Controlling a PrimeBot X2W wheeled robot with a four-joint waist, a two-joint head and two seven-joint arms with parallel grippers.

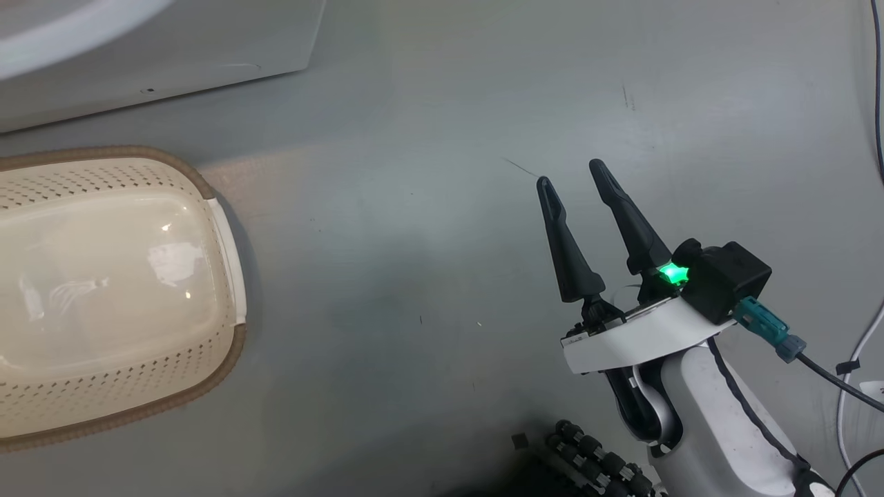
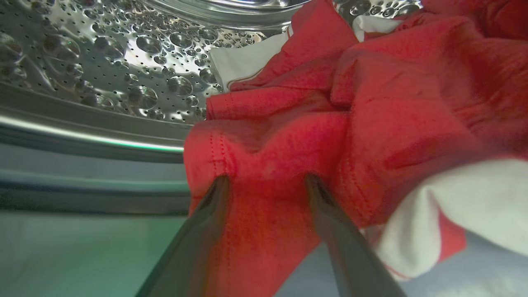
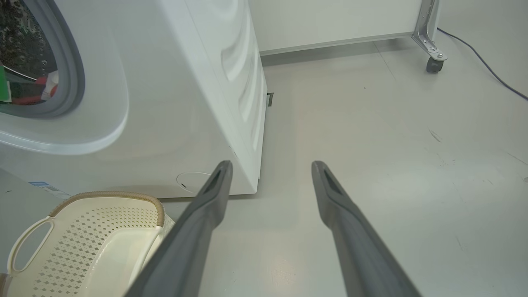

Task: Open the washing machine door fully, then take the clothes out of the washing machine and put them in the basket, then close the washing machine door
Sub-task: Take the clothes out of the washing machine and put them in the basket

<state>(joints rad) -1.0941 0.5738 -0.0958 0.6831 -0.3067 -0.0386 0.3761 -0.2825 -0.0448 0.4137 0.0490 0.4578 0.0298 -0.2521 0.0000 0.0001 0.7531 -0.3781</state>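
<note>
Left gripper (image 2: pixel 266 181): fingers apart, straddling a red fold of the clothes (image 2: pixel 392 103), which lie heaped at the lip of the steel drum (image 2: pixel 123 62). Judged light, limp and unbreakable, but prone to trail or snag, so pinch the thick seamed fold. Right gripper (image 1: pixel 570 172): spread, holding nothing, above the floor (image 1: pixel 442 207). Basket (image 1: pixel 103 150) empty beside the washing machine (image 3: pixel 185 103). Its blue label (image 3: pixel 41 186) is too small to read.

- We are seeing the clothes (image 2: pixel 371 103) showing bright red fabric with white panels and red stitch lines.
- We are seeing the basket (image 1: pixel 103 390) showing cream walls dotted with small holes, under a brown rim.
- We are seeing the washing machine (image 3: pixel 185 82) showing white panels, a grey gasket (image 3: pixel 76 74) and a perforated steel drum (image 2: pixel 123 62).
</note>
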